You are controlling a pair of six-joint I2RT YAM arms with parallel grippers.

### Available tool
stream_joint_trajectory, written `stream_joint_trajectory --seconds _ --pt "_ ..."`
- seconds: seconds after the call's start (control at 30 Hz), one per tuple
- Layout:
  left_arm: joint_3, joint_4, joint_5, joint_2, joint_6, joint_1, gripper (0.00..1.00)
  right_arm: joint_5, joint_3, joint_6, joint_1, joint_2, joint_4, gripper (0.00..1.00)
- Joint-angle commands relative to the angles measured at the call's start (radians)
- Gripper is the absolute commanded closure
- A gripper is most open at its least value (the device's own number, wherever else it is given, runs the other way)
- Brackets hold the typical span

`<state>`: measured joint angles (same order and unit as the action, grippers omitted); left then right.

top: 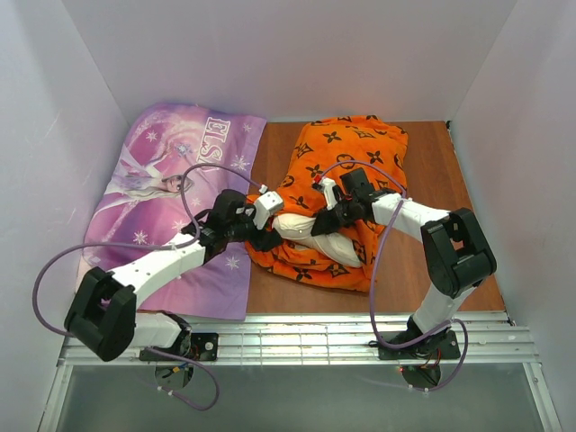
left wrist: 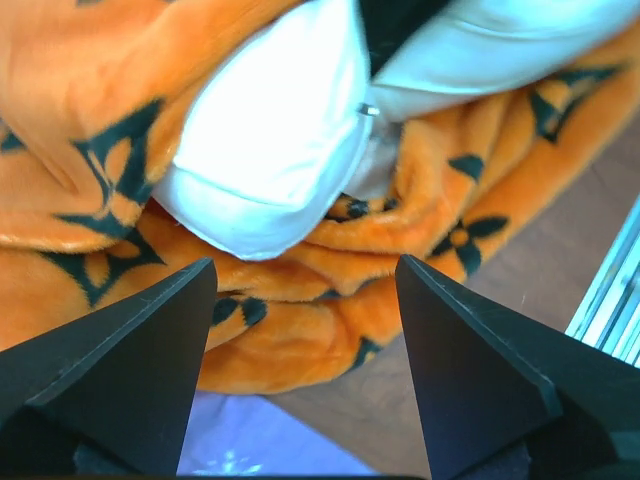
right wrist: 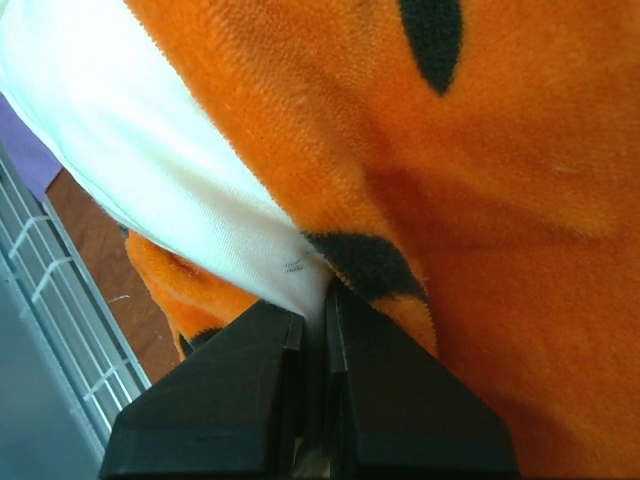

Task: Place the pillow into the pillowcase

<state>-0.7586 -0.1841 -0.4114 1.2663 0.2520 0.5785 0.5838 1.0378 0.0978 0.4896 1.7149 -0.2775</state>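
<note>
left pincer apart | right pincer clamped on pillow (partly inside pillowcase)

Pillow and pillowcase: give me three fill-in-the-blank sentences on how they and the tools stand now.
1. The bare corner of the pillow is coloured ___.
2. The left tool is ___, holding nothing.
3. The right tool is ___ on the pillow.
Missing words: white; open; shut.
</note>
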Motion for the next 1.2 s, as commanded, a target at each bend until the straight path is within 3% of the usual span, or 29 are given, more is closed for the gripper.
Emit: stream_joint_trajectory --seconds 0.0,0.03,0.33,0.5,0.8,0.97,1.07,1.17 --pt "-0.019 0.026 0.159 0.091 -0.276 0.040 0.31 0.004 -0.005 -0.075 -0.009 0.037 -0.077 0.99" --pt "-0.028 0.015 0.242 0.117 -0.328 0.056 0.31 0.011 -0.001 -0.084 -0.011 0.034 -0.078 0.99" --pt "-0.090 0.080 0.436 0.260 -0.543 0.145 0.27 0.037 0.039 -0.119 -0.014 0.014 -0.089 0.99" --pt "-0.059 0.152 0.424 0.254 -0.605 0.156 0.25 0.039 0.027 -0.118 -0.014 0.002 -0.091 0.99" --pt "-0.062 0.179 0.537 0.307 -0.648 0.195 0.22 0.057 0.033 -0.129 -0.014 -0.006 -0.088 0.99" --pt "-0.171 0.017 0.631 0.494 -0.664 0.224 0.22 0.053 0.044 -0.130 -0.016 -0.015 -0.089 0.99" --pt "-0.183 -0.006 0.648 0.516 -0.637 0.215 0.28 0.054 0.036 -0.125 -0.028 -0.026 -0.095 0.99" --pt "-0.186 -0.047 0.660 0.519 -0.626 0.189 0.46 0.053 0.033 -0.107 -0.034 -0.037 -0.129 0.99"
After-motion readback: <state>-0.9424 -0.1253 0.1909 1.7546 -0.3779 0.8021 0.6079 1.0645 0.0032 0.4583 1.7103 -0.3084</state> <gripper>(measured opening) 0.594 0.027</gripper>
